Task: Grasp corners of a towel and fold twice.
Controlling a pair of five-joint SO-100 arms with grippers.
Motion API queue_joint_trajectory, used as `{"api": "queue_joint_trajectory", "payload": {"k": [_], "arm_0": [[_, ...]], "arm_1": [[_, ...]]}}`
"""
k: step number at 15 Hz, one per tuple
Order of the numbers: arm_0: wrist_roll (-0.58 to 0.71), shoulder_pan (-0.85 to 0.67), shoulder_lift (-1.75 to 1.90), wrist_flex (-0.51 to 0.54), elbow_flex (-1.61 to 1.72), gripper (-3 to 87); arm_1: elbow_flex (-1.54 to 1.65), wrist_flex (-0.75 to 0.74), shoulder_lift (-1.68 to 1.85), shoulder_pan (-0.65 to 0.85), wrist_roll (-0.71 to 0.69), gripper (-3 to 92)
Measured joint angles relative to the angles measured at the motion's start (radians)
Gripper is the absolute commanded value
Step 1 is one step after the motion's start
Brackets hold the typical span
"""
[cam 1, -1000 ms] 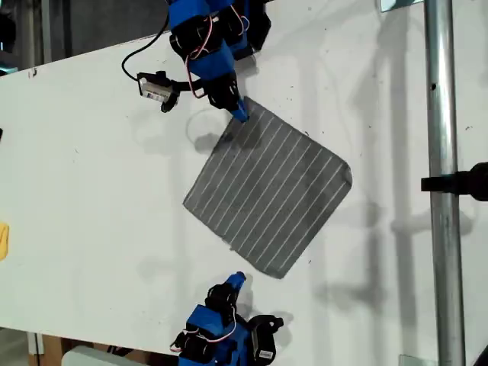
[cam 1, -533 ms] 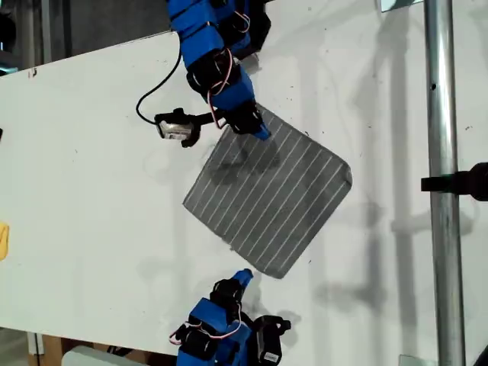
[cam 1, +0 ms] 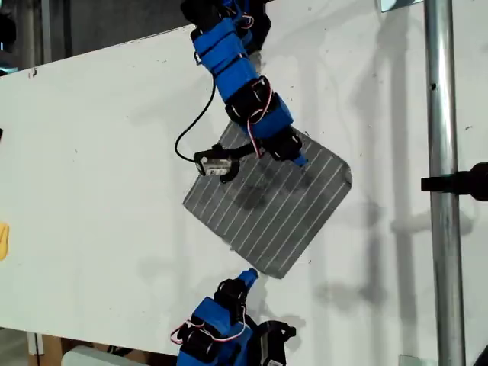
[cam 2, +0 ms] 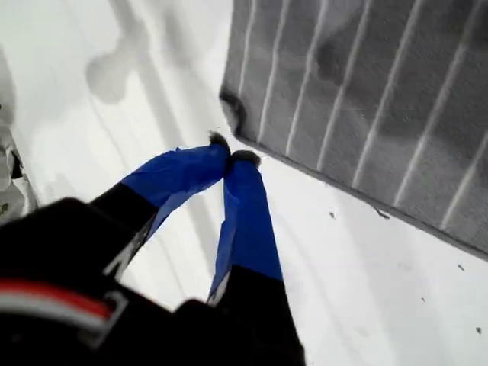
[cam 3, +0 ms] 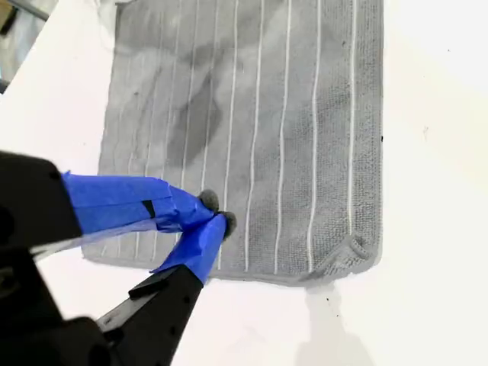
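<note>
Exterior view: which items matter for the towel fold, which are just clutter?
Job: towel, my first tool, my second tool.
Lying about: metal pole, black clamp, yellow object.

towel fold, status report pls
My first gripper shut, empty, just off a towel corner. My second gripper shut, empty, above the towel. Towel flat, unfolded. Nothing in the way.

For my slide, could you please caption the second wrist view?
My second pincer, tips together, hovers over the striped grey towel lying flat on the white table.
</note>
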Motion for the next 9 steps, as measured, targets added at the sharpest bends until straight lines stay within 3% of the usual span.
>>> {"api": "queue_joint_trajectory", "payload": {"k": [5, 9], "arm_0": [[0.0, 0.0, -0.008, 0.0, 0.0, -2.7], [0.0, -0.002, -0.008, -0.002, 0.0, -2.7]], "arm_1": [[-0.143, -0.034, -0.224, -0.041, -0.112, 34.3], [-0.199, -0.064, -0.397, -0.058, -0.229, 33.6]]}}
